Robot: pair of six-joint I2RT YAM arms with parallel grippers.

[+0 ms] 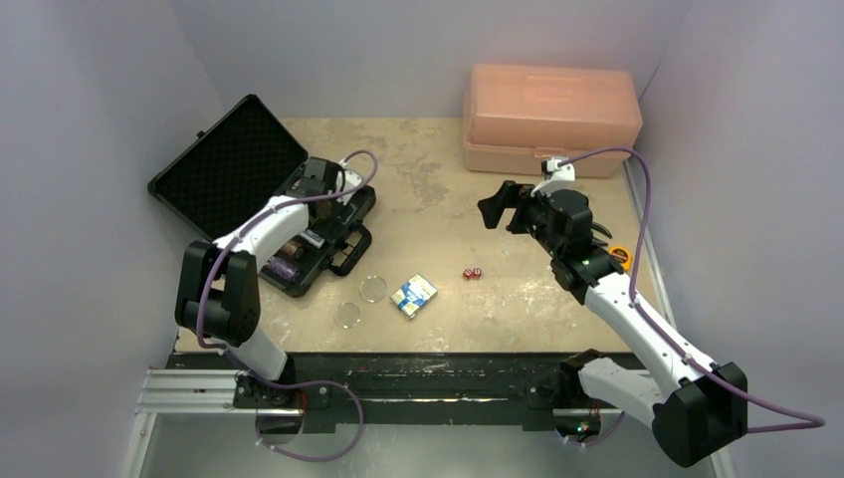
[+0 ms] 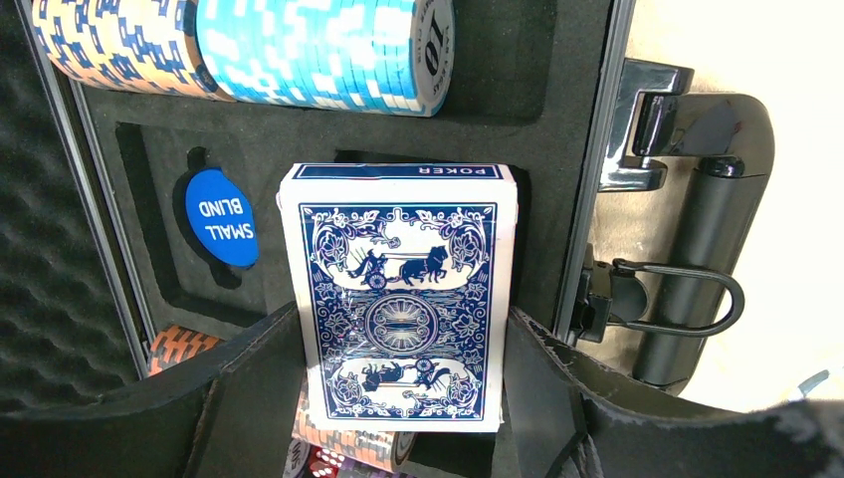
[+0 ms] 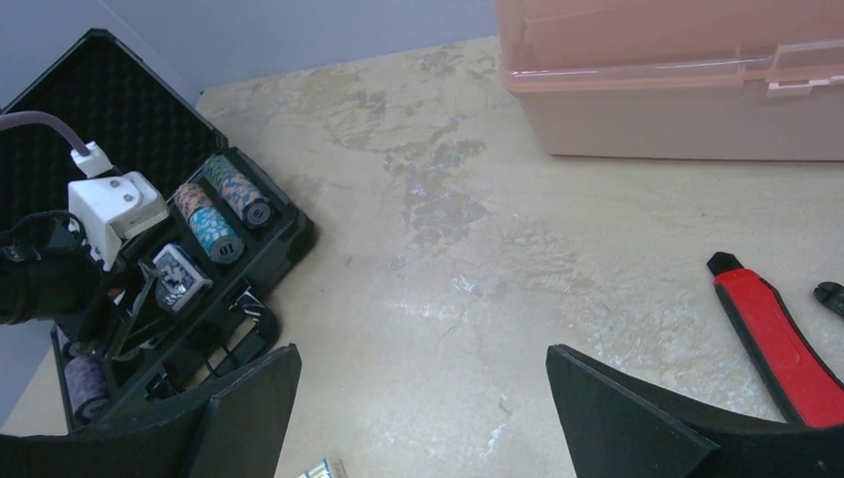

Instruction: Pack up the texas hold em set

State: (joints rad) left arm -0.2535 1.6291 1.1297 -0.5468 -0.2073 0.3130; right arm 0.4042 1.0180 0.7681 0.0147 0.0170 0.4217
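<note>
Pale lavender walls close in a mottled beige worktop (image 1: pixel 438 179). The left jaws pinch a blue-backed card deck (image 2: pixel 398 309) marked POKER, their black fingers (image 2: pixel 249 398) pressed to its two long edges, over the foam tray of the open black case (image 1: pixel 299 234). In the left wrist view a blue SMALL BLIND button (image 2: pixel 221 217) sits in a foam recess at 9 o'clock of the deck. A light-blue chip stack (image 2: pixel 318 50) and an orange chip stack (image 2: pixel 119 45) lie on their sides at 12 and 11 o'clock, and the case handle (image 2: pixel 697 269) lies at 3 o'clock. The case sits at 9 o'clock on the worktop, its foam-lined lid (image 1: pixel 227 164) tilted back. The right jaws are spread wide with nothing between them, hanging above the worktop at 2 o'clock of its middle. Two red dice (image 1: pixel 472 273) lie near the middle, a blue-and-white card box (image 1: pixel 414 295) at 8 o'clock of them, then a clear disc (image 1: pixel 373 288) and a second clear disc (image 1: pixel 348 316). A shut pink plastic box (image 1: pixel 550 118) stands at 1 o'clock by the back wall
</note>
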